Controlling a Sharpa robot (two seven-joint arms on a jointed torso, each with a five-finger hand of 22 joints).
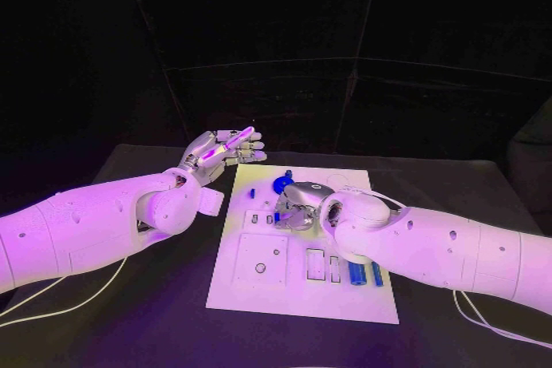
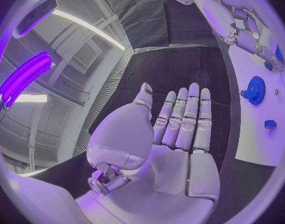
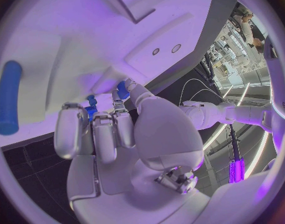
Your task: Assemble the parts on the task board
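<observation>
Black desk point(image 1: 138, 304) carried flat white rectangular task board point(image 1: 301, 300) at centre. Left silver hand point(image 1: 218, 152) was raised beside board's far left corner, fingers straight and spread flat, holding nothing. Right silver hand point(image 1: 299, 205) was held above board's middle, fingers curled over small blue parts point(image 3: 91, 107); whether it gripped one, cannot tell. Blue toothed gear point(image 2: 256, 90) stood near board's far end; two blue cylindrical pegs point(image 1: 367, 275) lay at near right edge.
</observation>
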